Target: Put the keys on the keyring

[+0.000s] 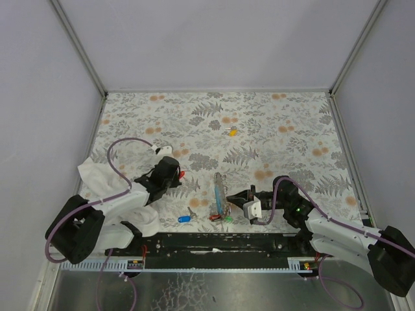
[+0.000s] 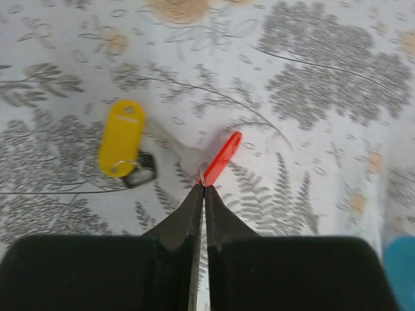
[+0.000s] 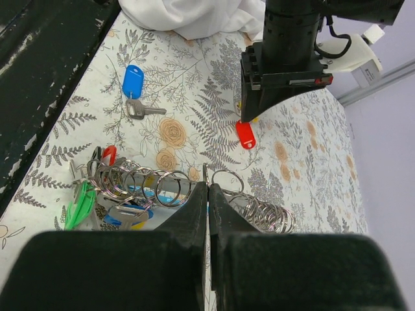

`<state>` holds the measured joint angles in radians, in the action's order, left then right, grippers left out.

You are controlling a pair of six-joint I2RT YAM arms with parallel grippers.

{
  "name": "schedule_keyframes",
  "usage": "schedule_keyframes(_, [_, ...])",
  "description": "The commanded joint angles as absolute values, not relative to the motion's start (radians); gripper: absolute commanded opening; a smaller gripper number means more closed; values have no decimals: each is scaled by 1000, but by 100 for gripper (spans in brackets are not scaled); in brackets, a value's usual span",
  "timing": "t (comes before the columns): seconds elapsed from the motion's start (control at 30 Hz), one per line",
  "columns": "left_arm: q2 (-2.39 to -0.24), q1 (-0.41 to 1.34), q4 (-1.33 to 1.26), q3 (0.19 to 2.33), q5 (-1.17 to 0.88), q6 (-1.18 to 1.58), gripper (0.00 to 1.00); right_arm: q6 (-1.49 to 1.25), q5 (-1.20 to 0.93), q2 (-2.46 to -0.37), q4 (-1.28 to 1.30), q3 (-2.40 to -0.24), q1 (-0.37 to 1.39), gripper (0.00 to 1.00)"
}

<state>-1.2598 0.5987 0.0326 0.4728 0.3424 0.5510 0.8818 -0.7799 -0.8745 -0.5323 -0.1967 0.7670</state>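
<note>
Red key (image 2: 224,155), yellow key (image 2: 121,136), fern-patterned table (image 2: 324,78)

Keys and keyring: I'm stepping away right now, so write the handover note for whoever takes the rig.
Hands: left hand shut on the small ring of the red key; right hand shut, apparently pinching a loop of the keyring.
Done: a key cluster with green, red and blue tags sits at the keyring's other end.
Left: thread the red key on, then the blue key and yellow key, both lying loose.
</note>
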Motion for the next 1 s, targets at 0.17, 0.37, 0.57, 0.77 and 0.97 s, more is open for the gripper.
schedule_keyframes(0.17, [-1154, 700, -174, 413, 53, 364, 0, 874, -817, -856, -581, -208, 780, 0])
schedule_keyframes(0.37, [-1179, 716, -279, 341, 5, 398, 0, 873, -819, -859, -576, -210, 780, 0])
schedule_keyframes(0.57, [-1158, 734, -384, 255, 32, 455, 0, 873, -821, -865, -573, -213, 780, 0])
schedule_keyframes(0.77, [-1111, 740, -368, 214, 69, 510, 11, 872, -821, -868, -571, -215, 780, 0])
schedule_keyframes(0.97, [-1006, 740, -190, 262, 139, 584, 30, 872, -820, -870, -569, -216, 782, 0])
